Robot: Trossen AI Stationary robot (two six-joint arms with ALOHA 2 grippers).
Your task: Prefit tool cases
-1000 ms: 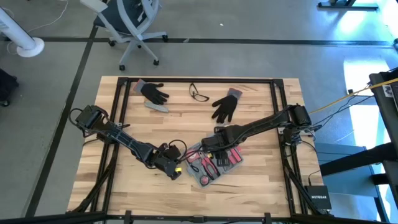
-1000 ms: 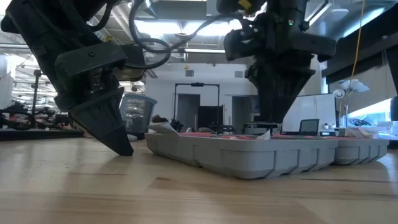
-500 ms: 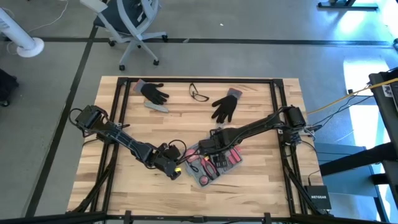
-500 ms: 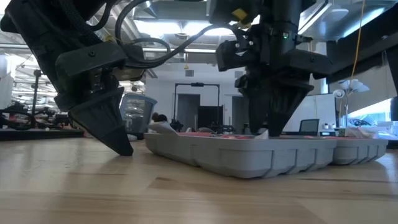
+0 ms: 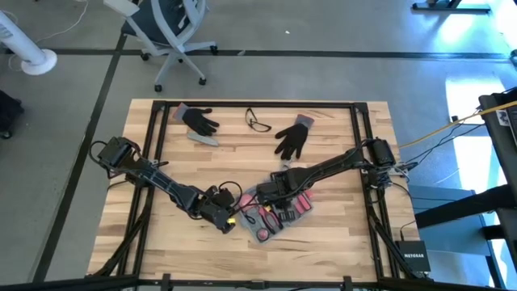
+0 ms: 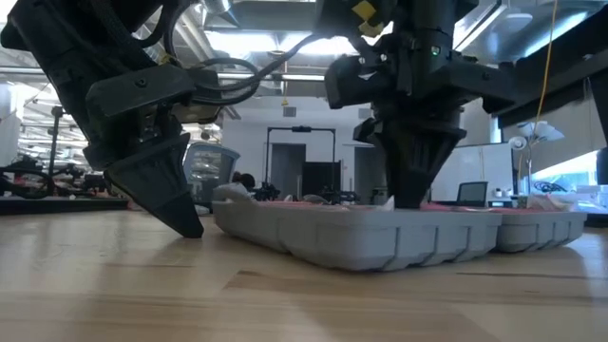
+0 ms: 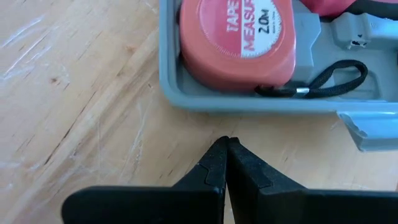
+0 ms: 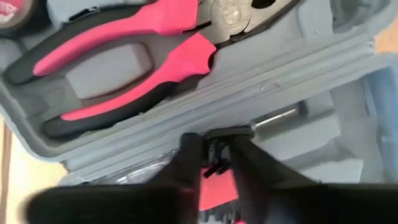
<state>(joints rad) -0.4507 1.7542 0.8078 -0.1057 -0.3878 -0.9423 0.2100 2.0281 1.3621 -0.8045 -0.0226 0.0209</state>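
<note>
Grey plastic, the case point(image 5: 275, 208) lies open on the counter point(image 5: 339, 242) near its front middle, skewed, with pink-handled pliers point(image 8: 124, 59) and a red tape measure point(image 7: 236, 37) seated in its recesses. The right tool point(image 8: 214, 155) stands down inside the case near the hinge line, its fingers nearly together around something thin and dark; what exactly it has pinched I cannot tell, and that is the first risk: a narrow bite on a small part may slip, or drag the whole light case across the wood rather than seat anything. In the low view the case looks flat on the counter, so a downward press is unlikely to rock it or jostle the pliers out of their recess. The left tool point(image 7: 227, 165) rests tip-down on the wood just beside the case's corner, fully closed and holding nothing; it braces little there, and if the case slides that way it could ride up against those fingers. Gloves point(image 5: 292, 137) and glasses point(image 5: 258, 122) lie well apart.
</note>
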